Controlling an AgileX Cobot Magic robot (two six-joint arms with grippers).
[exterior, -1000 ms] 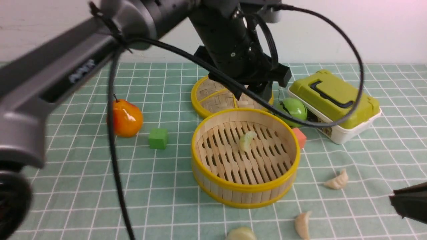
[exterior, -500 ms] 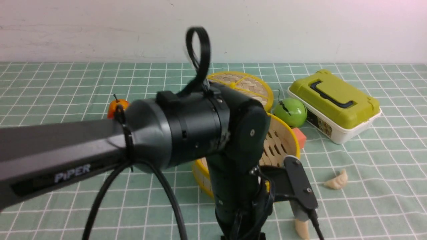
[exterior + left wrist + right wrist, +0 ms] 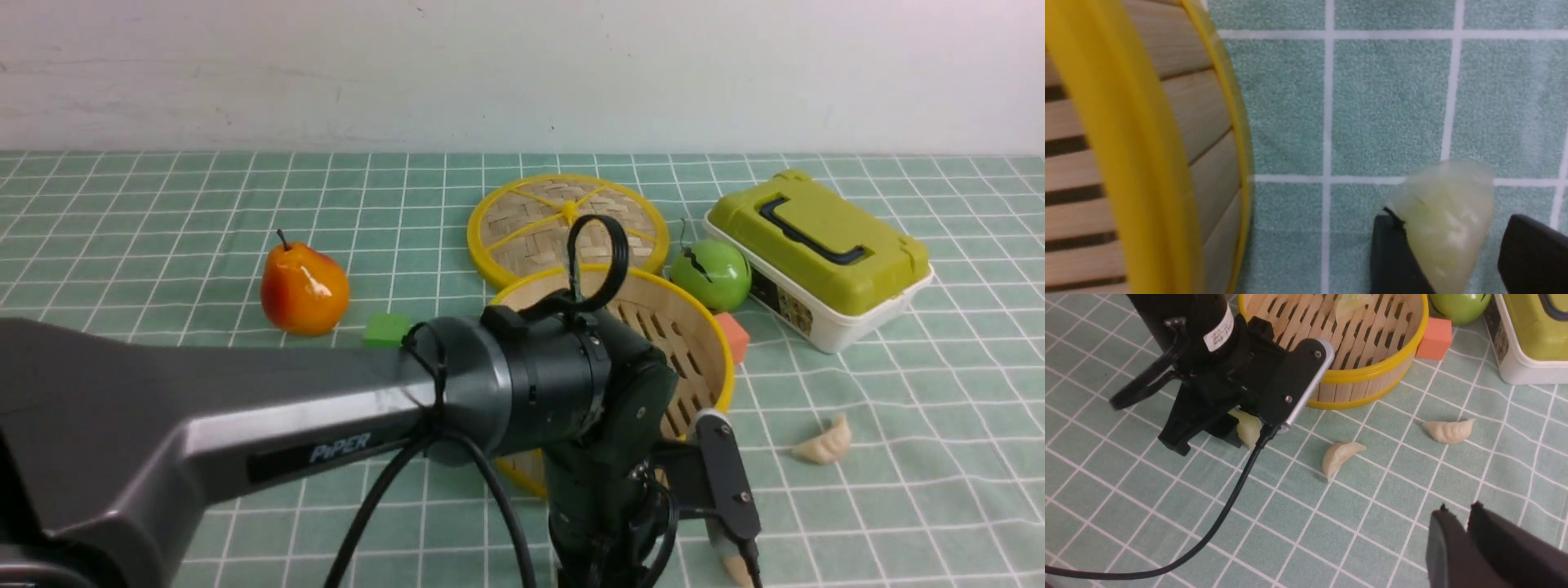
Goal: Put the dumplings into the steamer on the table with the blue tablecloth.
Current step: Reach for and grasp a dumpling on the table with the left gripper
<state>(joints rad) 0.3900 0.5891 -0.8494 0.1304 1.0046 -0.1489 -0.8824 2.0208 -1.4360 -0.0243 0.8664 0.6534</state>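
Teal gridded tablecloth (image 3: 163, 204) drapes the surface (image 3: 939, 392) back to a pale wall (image 3: 245, 73). Left gripper (image 3: 1451, 222) straddles one dumpling (image 3: 1443, 204) beside the steamer (image 3: 702, 327), fingers (image 3: 1392, 253) spread; another dumpling (image 3: 1349, 304) lies inside, two dumplings (image 3: 1341, 455) (image 3: 1447, 430) toward the surface's near edge. Right gripper (image 3: 1457, 510): nearly pressed together, empty.

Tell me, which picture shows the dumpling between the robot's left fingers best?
Left wrist view: the pale green dumpling is close up and large, between the fingers of the left gripper. The right wrist view shows it small, partly hidden under that gripper. In the front view the left arm covers it.
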